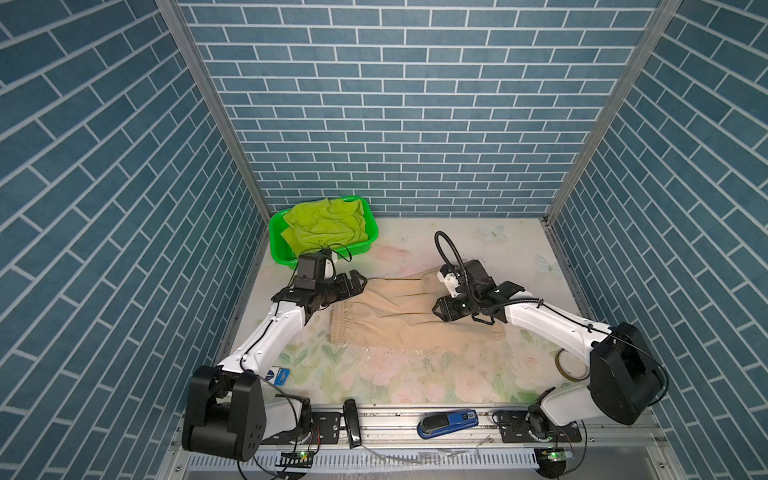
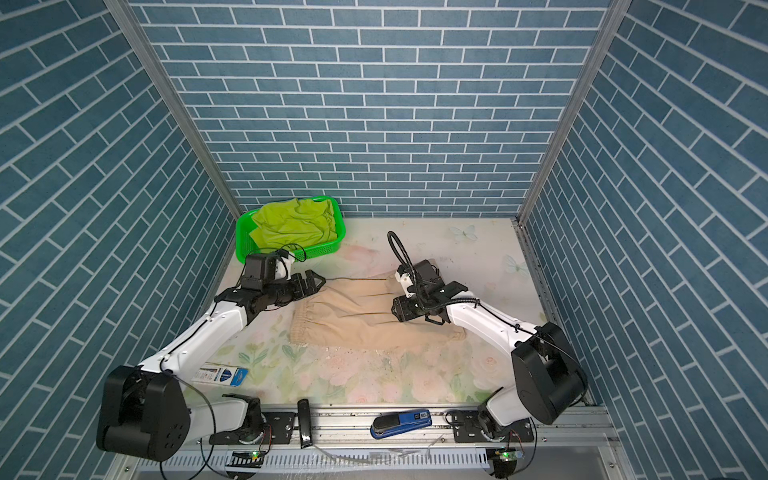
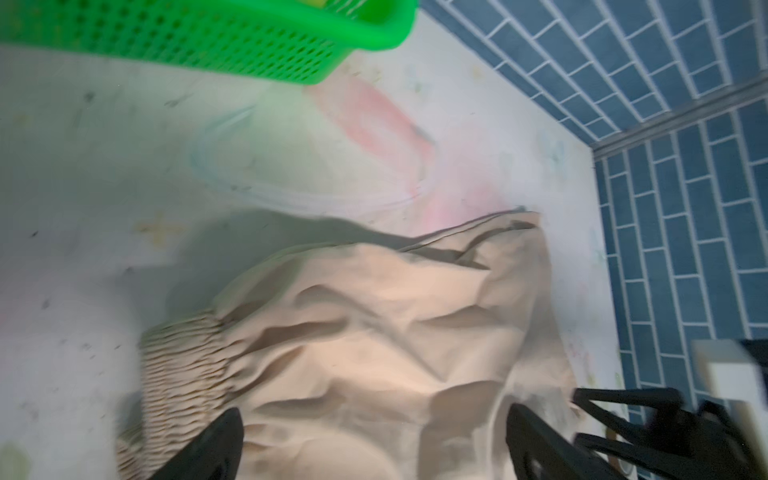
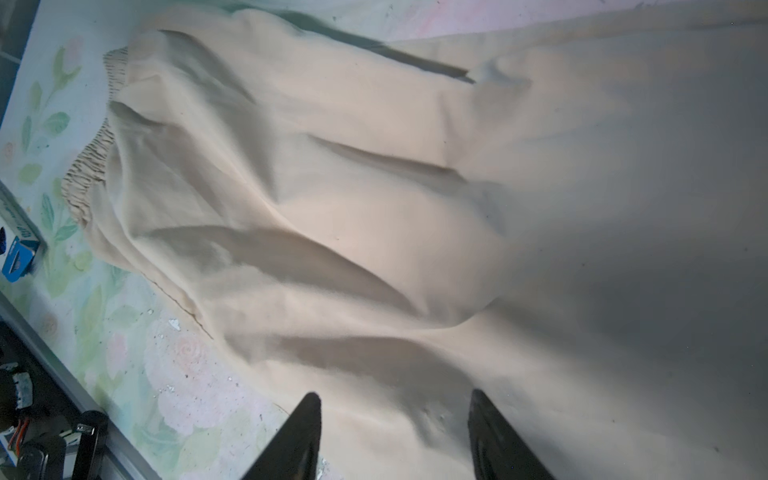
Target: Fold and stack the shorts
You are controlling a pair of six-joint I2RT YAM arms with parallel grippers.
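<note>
Left tool [image 3: 374, 411], spread, at beige shorts' [image 3: 374, 332] edge

The beige shorts [image 3: 374, 316] fill the lower middle of the frame, rumpled into soft ridges, with the gathered elastic waistband [image 3: 183, 365] at the lower left. At the bottom edge the left gripper [image 3: 374, 419] shows 2 black fingers [image 3: 216, 440] spread wide apart, with cloth visible between them. A bright green perforated basket [image 3: 199, 37] crosses the upper left, above the pale flowered table [image 3: 104, 187]. A blue brick wall [image 3: 685, 187] takes the right side. Blurred black struts [image 3: 623, 415] sit at the lower right.
</note>
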